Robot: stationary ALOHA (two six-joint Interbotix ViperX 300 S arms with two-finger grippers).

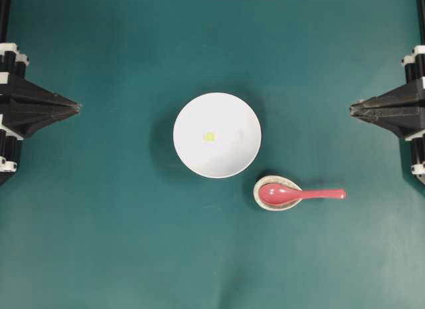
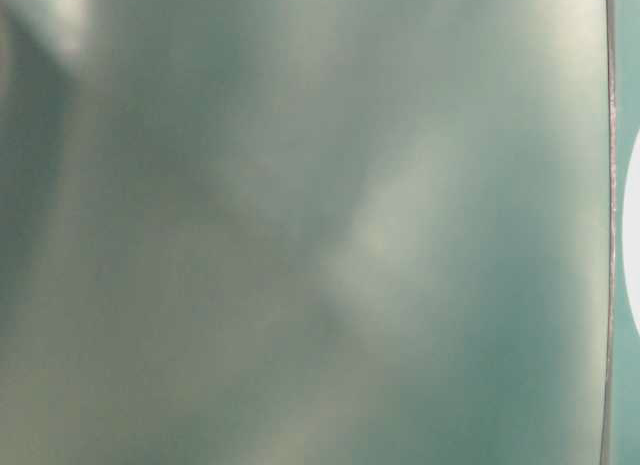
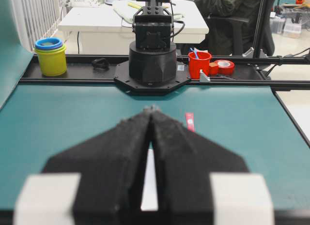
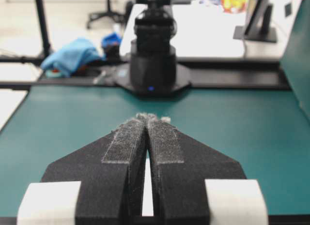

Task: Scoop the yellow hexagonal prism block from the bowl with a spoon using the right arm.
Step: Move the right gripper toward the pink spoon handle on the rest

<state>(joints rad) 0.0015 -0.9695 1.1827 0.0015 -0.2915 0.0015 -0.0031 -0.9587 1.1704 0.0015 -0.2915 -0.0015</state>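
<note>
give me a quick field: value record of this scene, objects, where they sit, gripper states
surface: teal table mat
bowl: large round glossy white bowl, near the middle of the mat
block: tiny pale-yellow hexagonal block, inside the bowl
spoon: pink-red glossy soup spoon, scoop lying in the rest, handle pointing toward the right arm's side
spoon rest: small speckled off-white spoon rest, beside the bowl's lower right in the overhead view
left gripper: black lattice gripper, shut, empty, at the left edge
right gripper: black lattice gripper, shut, empty, at the right edge, apart from the spoon
table-level view: blurred, nearly nothing readable
</note>
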